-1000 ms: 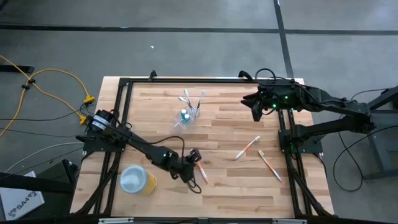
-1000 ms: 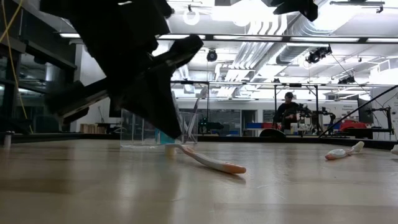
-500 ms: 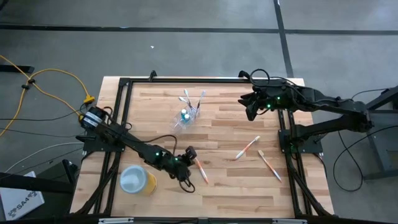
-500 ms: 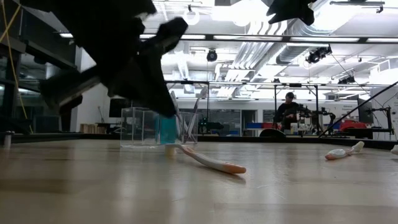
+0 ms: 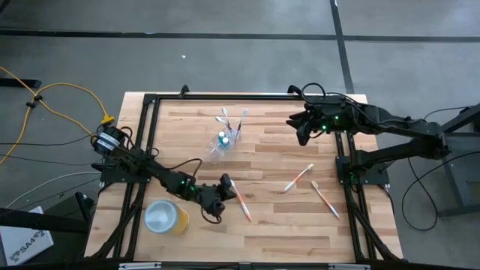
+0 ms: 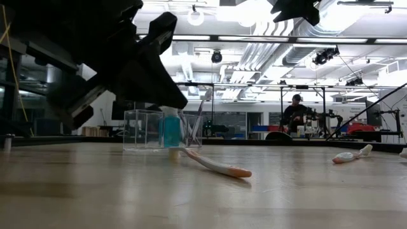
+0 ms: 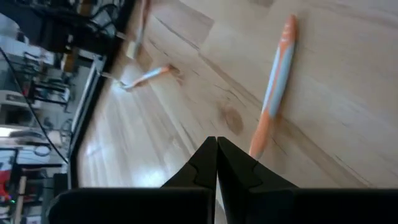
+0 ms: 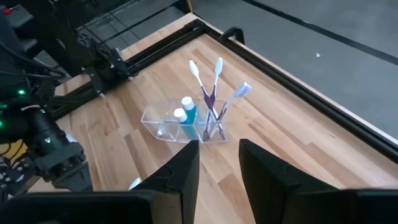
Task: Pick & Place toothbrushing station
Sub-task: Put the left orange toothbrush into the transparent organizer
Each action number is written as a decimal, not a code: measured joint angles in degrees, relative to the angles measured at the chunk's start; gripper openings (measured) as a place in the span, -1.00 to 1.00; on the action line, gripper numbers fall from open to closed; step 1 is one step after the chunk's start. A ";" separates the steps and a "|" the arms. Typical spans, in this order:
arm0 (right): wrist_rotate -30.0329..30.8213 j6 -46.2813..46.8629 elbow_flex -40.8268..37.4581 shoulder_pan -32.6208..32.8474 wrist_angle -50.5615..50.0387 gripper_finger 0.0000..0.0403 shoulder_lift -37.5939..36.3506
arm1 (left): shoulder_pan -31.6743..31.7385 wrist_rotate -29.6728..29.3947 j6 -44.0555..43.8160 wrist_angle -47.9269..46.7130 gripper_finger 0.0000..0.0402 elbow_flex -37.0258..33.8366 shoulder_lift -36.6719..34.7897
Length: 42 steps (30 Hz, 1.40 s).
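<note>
I had the left gripper (image 5: 223, 185) low over the worktop a little in front of its middle, left of centre, fingers (image 7: 214, 163) pinched together on nothing. An orange toothbrush (image 5: 241, 200) lay flat on the wood just beside its tip; from the wrist camera I could not tell whether the two touched. The yellow cup (image 5: 166, 217) stood toward the front left corner, close in front of that arm. The clear plastic cup (image 5: 223, 141) sat near the back edge, left of centre, with white and purple toothbrushes (image 8: 214, 93) standing upright in one compartment and two blue bottles (image 8: 187, 112) in the next one. The right gripper (image 5: 303, 130) hung above the back right part of the worktop, jaws parted and holding nothing, pointed toward the clear cup. Two more orange-and-white toothbrushes (image 5: 298, 178) lay flat toward the right edge, near each other but apart, well clear of the clear cup.
</note>
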 joint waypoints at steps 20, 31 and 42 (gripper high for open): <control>-0.03 -0.03 -0.02 0.00 0.00 -0.48 0.00 | 2.63 12.69 0.78 -1.20 -0.99 -0.41 0.52; -1.40 -0.74 0.00 0.00 -0.02 -0.48 0.00 | 2.40 13.66 0.90 -0.40 -0.85 -0.39 0.52; -2.84 -1.20 -0.02 0.02 -0.02 -0.48 0.00 | 3.28 14.29 1.75 0.57 -0.63 -0.35 1.11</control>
